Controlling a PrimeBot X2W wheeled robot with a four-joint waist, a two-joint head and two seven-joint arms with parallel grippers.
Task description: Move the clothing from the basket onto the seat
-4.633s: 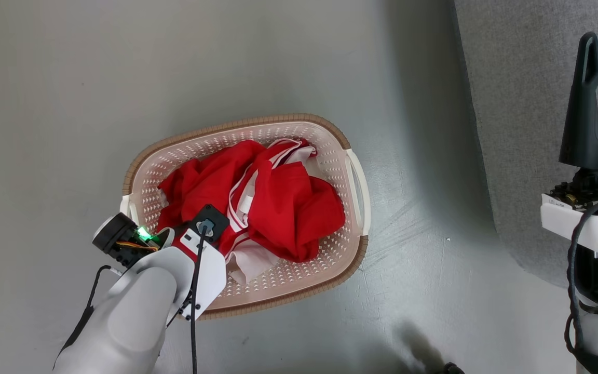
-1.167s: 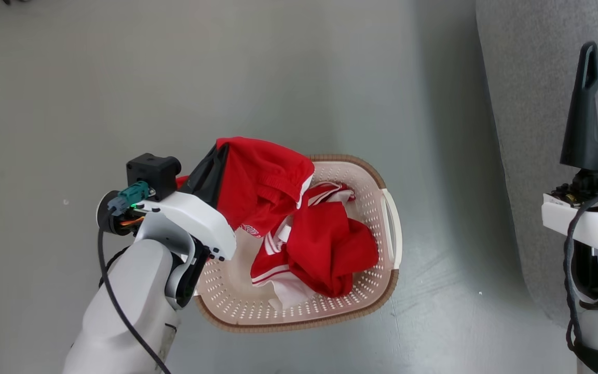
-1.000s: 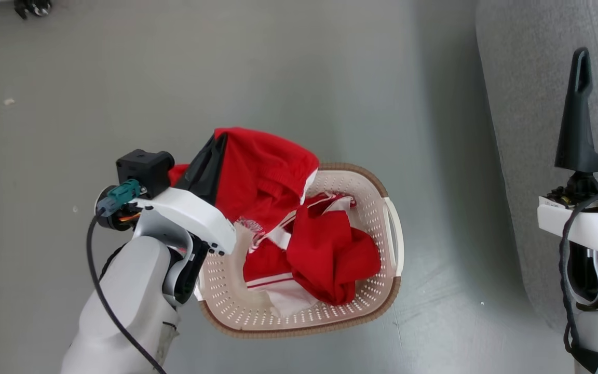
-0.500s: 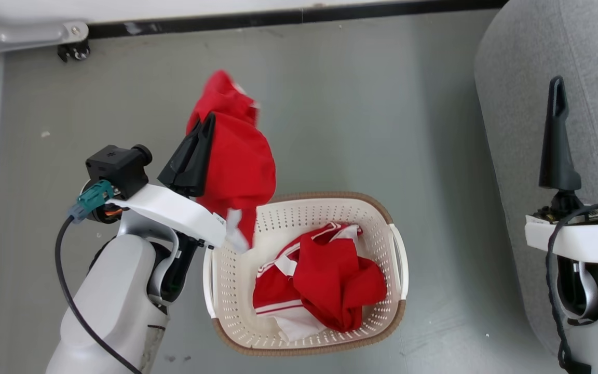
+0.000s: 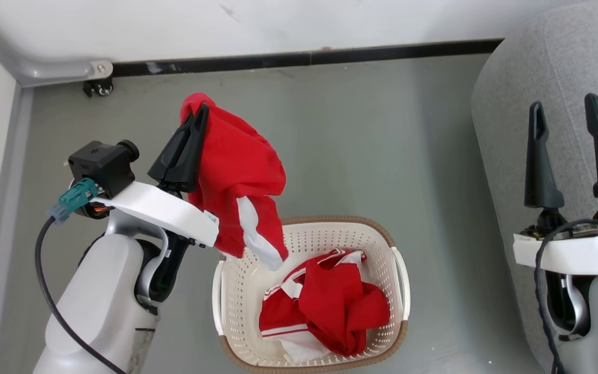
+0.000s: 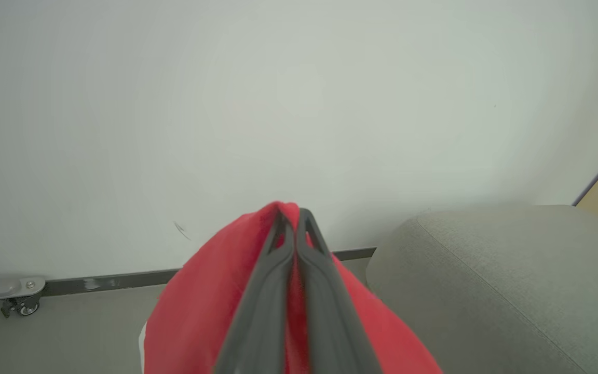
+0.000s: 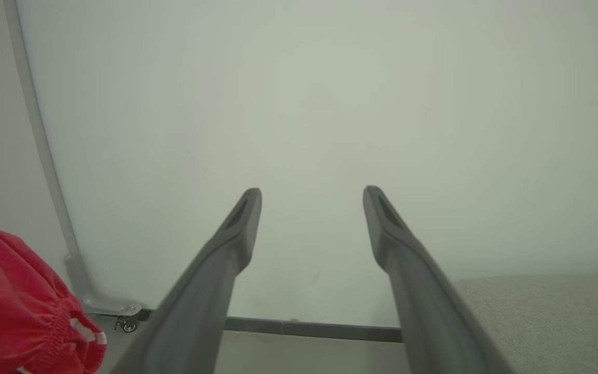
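We judge the main hazard to be loss of the load. The left gripper (image 5: pixel 199 115) pinches only a top fold of the soft red garment with a white panel (image 5: pixel 236 176). Most of the cloth hangs free below and to the right of its two long dark fingers (image 5: pixel 179 150), so a brisk swing could pull the fold out and drop it on the grey floor (image 5: pixel 356 130). A second hazard is snagging. The lowest hem hangs over the corner, nearest those fingers, of the cream-white perforated plastic basket with a brown rim (image 5: pixel 400 280). We cannot tell whether it touches. It could catch there, or drag the rest of the red-and-white clothing (image 5: pixel 330 306) lying inside, below the fingers. The large grey woven-fabric seat (image 5: pixel 506 130) lies well apart to their right, with the right gripper (image 5: pixel 563 103) standing before it, where trailing cloth could foul it. The left fingers are pressed fully together on the red fold. The right gripper's fingers are spread wide, holding and touching nothing.
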